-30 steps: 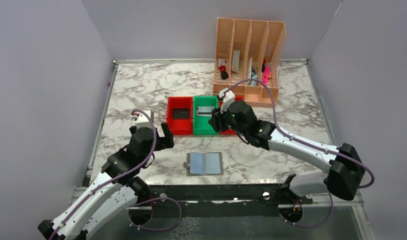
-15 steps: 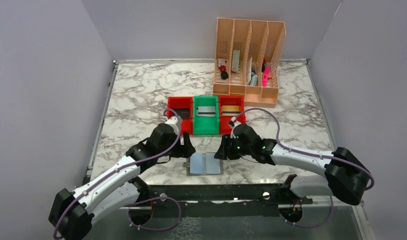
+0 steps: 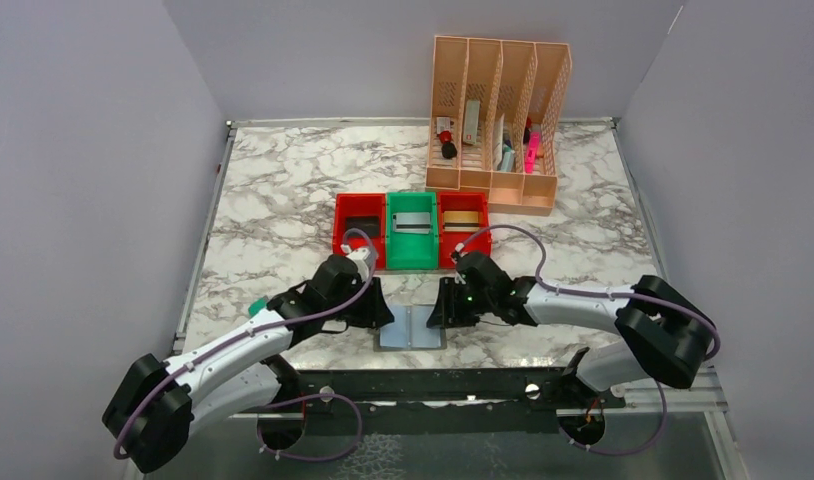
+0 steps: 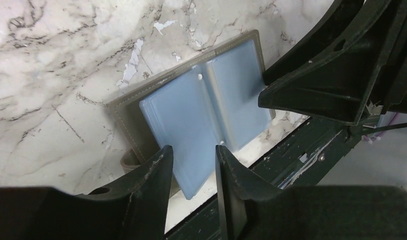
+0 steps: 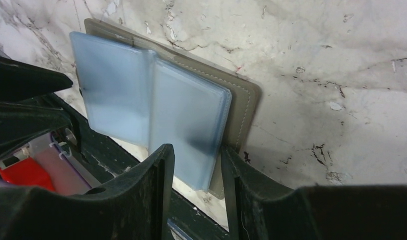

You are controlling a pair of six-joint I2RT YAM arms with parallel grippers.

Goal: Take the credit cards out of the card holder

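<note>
The grey card holder (image 3: 411, 327) lies open and flat near the table's front edge, its light blue pockets (image 4: 191, 115) facing up. My left gripper (image 3: 379, 311) is low over its left panel, and my right gripper (image 3: 441, 304) over its right panel. In the left wrist view the left gripper (image 4: 192, 150) stands partly open, straddling the pocket's near corner. The right gripper (image 5: 196, 149) likewise shows a gap over the right pocket's corner (image 5: 201, 165). The credit cards lie in the bins: black (image 3: 361, 224), silver (image 3: 414, 222), gold (image 3: 463, 218).
Two red bins (image 3: 341, 240) (image 3: 483, 236) flank a green bin (image 3: 413, 256) just behind the holder. A tall peach slotted organiser (image 3: 498, 120) stands at the back right. A dark metal rail (image 3: 433, 385) runs along the table's front edge, right below the holder.
Both arms have swung from the bins down to the holder. The left jaws have narrowed from wide open, while the right jaws kept their gap.
</note>
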